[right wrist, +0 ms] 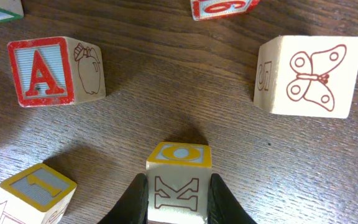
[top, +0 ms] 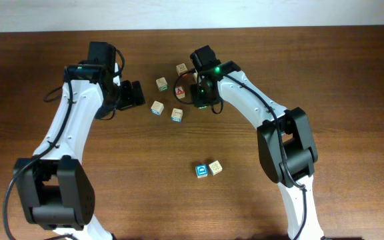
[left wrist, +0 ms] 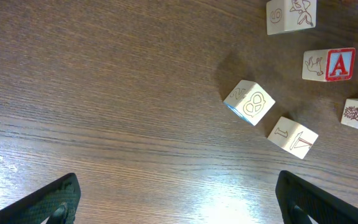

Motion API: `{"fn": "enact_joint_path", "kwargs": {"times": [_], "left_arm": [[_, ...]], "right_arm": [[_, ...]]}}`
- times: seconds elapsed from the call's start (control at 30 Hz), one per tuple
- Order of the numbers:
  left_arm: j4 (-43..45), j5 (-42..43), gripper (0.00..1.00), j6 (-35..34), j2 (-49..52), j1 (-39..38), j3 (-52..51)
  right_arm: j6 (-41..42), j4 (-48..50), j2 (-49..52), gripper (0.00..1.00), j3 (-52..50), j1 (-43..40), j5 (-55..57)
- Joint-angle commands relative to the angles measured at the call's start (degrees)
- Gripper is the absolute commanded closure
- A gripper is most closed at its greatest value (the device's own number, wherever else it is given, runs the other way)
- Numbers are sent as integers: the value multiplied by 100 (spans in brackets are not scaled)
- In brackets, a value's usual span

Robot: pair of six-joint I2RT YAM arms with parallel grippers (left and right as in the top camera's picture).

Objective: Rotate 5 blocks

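At the left of the overhead view the left gripper (top: 139, 94) is spread wide and clear of every cube, probably parked so it does not crowd the cluster. In the upper middle, several loose blocks (top: 157, 107) sit apart from one another. Just right of them the right gripper (right wrist: 178, 186) pinches the K block (right wrist: 178, 158) by two opposite side faces. The K block stands upright on the table (right wrist: 166, 93), a hold that suits twisting it in place. The red A cube (right wrist: 55, 71) stands nearby, untouched.
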Motion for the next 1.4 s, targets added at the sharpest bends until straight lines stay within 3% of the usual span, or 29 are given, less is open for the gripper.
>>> {"fn": "enact_joint_path", "kwargs": {"times": [0.0, 0.17, 0.2, 0.23, 0.33, 0.47, 0.57, 0.7, 1.03, 1.2, 1.37], "left_arm": [[-7, -42, 1, 90, 17, 0, 101], [-7, -42, 1, 90, 17, 0, 101], [-7, -42, 1, 90, 17, 0, 101], [-7, -42, 1, 90, 17, 0, 101], [-7, -42, 1, 90, 17, 0, 101], [-7, -42, 1, 90, 17, 0, 101], [-7, -42, 1, 90, 17, 0, 101], [-7, -42, 1, 90, 17, 0, 101], [-7, -42, 1, 90, 17, 0, 101], [-9, -42, 1, 90, 17, 0, 101], [-7, -42, 1, 90, 17, 0, 101]], "right_arm": [[48, -87, 127, 81, 94, 37, -37], [175, -629, 7, 80, 114, -17, -428], [173, -662, -13, 75, 114, -39, -431], [173, -662, -13, 62, 111, -48, -437], [170, -660, 4, 58, 96, -37, -428], [177, -595, 179, 59, 85, -33, -426], [260, -599, 199, 76, 87, -39, -426], [262, -721, 76, 82, 129, -39, -426], [48, -2975, -837, 83, 940, -201, -417], [-50, -4210, -1102, 83, 927, -417, -337], [-46, -4662, -1102, 83, 192, -448, -297]]}}
